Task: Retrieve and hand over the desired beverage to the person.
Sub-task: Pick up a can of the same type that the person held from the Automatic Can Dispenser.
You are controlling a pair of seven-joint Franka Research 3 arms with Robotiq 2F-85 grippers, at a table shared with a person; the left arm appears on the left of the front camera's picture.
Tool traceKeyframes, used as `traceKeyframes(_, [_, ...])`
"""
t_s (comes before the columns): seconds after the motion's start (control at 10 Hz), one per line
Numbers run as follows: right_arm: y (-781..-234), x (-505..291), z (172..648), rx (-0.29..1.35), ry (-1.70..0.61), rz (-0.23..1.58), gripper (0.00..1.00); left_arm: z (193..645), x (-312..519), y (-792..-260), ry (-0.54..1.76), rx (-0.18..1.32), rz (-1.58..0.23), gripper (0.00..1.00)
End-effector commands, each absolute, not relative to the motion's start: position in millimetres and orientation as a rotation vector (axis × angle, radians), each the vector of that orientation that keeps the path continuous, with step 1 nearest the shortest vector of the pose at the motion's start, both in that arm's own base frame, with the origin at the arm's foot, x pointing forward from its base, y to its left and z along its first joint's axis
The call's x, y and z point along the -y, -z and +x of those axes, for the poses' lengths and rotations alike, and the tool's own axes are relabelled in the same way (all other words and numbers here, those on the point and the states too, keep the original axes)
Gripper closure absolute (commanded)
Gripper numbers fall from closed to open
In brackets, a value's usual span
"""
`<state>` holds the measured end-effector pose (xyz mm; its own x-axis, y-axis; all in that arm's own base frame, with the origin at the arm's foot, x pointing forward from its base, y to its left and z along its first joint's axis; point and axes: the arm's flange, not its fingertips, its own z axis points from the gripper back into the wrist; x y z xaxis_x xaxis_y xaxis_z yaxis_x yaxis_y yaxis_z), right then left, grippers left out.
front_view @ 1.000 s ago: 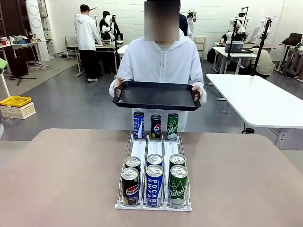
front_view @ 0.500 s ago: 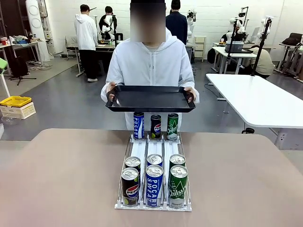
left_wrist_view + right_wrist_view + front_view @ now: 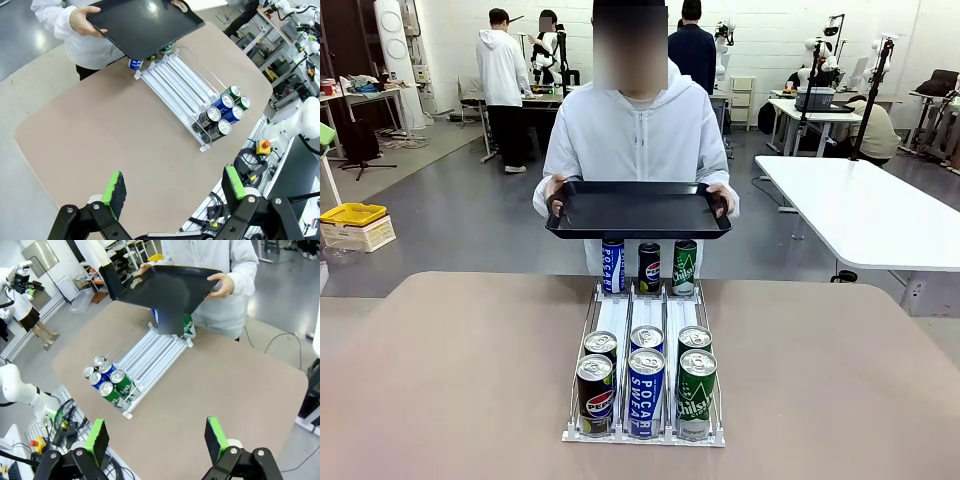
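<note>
The person point(image 3: 636, 130), in a white hooded jacket, stands at the table's far side and holds a black tray point(image 3: 638, 210) level in both hands. A wire can rack point(image 3: 616, 318) lies on the table's middle. Its near end holds Pepsi point(image 3: 595, 393), Pocari Sweat point(image 3: 646, 392) and green Chilsung point(image 3: 696, 393) cans, with three more just behind them. Three cans point(image 3: 649, 267) stand at its far end, under the tray. My left gripper point(image 3: 174, 185) hangs open high above the table. My right gripper point(image 3: 156, 434) is open too, well clear of the cans point(image 3: 107, 380).
The tan table point(image 3: 450, 370) spreads wide on both sides of the rack. A white table point(image 3: 880, 215) stands at the right behind it. Other people work at benches far back. Cables and equipment lie beside the table's near edge in the wrist views.
The person has shifted a little to the left with the tray and now holds it almost still. The cans have stayed put.
</note>
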<state>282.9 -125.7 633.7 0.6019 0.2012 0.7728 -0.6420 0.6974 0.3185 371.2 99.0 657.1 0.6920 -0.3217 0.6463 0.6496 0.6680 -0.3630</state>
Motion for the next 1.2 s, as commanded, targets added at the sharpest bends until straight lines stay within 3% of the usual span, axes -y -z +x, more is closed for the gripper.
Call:
traceKeyframes(0.0, [-635.6,126.1,285.0,0.793,-0.548,0.648,0.00,371.7,-101.0,-657.4,0.606,0.587,-0.628,0.00])
traceKeyframes(1.1, [-635.6,126.1,285.0,0.793,-0.548,0.648,0.00,371.7,-101.0,-657.4,0.606,0.587,-0.628,0.00])
